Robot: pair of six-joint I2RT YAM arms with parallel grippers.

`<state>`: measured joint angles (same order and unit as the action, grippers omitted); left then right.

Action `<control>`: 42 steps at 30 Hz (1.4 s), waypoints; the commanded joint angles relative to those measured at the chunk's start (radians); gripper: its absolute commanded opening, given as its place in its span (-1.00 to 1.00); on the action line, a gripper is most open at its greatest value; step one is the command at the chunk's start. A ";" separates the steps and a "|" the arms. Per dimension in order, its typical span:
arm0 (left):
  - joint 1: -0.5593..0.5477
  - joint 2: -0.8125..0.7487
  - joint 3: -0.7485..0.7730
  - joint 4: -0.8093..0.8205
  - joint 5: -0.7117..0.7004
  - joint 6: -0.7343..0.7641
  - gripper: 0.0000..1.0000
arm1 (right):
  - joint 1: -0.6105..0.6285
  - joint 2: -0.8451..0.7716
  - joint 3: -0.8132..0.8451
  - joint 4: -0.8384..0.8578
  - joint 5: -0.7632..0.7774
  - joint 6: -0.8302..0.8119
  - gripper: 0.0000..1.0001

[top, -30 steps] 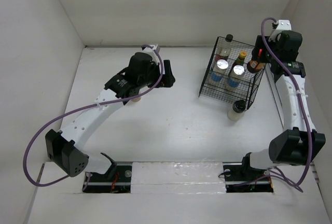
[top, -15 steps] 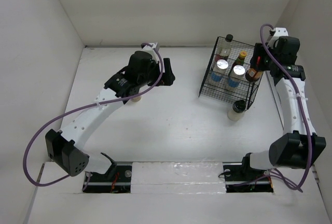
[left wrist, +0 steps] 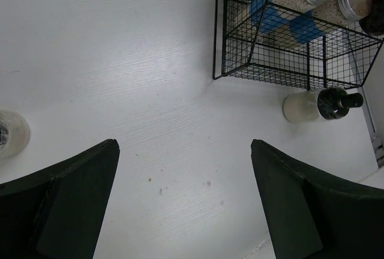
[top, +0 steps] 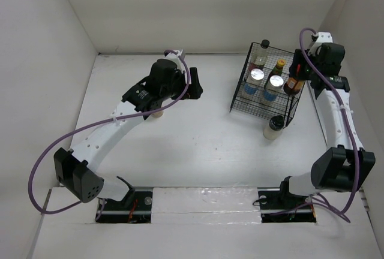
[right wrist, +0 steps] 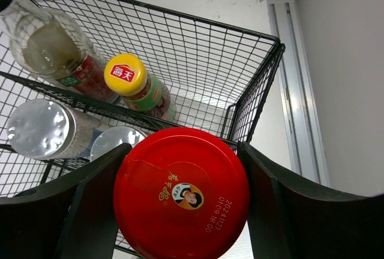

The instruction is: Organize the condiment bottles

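My right gripper [top: 295, 72] [right wrist: 183, 181] is shut on the red-lidded dark jar [right wrist: 181, 193] [top: 293, 83] and holds it over the right end of the black wire rack [top: 241, 100]. In the rack stand a tall clear black-capped bottle [top: 261, 53] [right wrist: 45, 43], a small yellow-capped sauce bottle [top: 279, 67] [right wrist: 127, 76] and two silver-lidded blue-labelled jars [top: 257, 75] [top: 275, 81]. One pale dark-capped bottle [top: 273, 127] [left wrist: 318, 104] is on the table in front of the rack. Another pale bottle [top: 157, 113] [left wrist: 9, 133] is mostly hidden under my left arm. My left gripper [top: 195, 88] [left wrist: 186, 199] is open and empty above the table.
The rack [right wrist: 258, 85] sits close to the right wall, with a metal rail [right wrist: 288, 79] along the wall's foot. White walls enclose the table at the back and on both sides.
My right gripper has shifted slightly, carrying the red-lidded jar a little nearer over the rack's right end. The left arm has not moved.
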<state>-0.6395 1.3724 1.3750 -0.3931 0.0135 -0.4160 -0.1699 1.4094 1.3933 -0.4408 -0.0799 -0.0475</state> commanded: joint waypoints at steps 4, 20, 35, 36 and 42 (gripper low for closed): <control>-0.002 -0.007 0.044 0.034 -0.001 0.005 0.76 | -0.006 0.005 0.055 0.154 -0.001 -0.006 -0.10; -0.002 -0.018 0.025 0.043 -0.010 0.005 0.76 | 0.003 0.031 -0.200 0.260 -0.014 0.032 0.13; -0.002 -0.009 0.035 0.043 -0.010 0.005 0.76 | 0.032 0.001 -0.116 0.174 0.077 0.020 0.87; -0.002 0.000 0.035 0.043 -0.010 0.005 0.76 | 0.041 -0.018 -0.105 0.150 0.092 0.020 0.84; -0.002 0.001 0.045 0.043 -0.021 0.005 0.71 | 0.128 -0.292 -0.240 0.068 0.202 0.090 -0.67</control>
<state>-0.6395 1.3739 1.3750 -0.3843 0.0044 -0.4160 -0.0914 1.2678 1.1908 -0.3359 0.0479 0.0063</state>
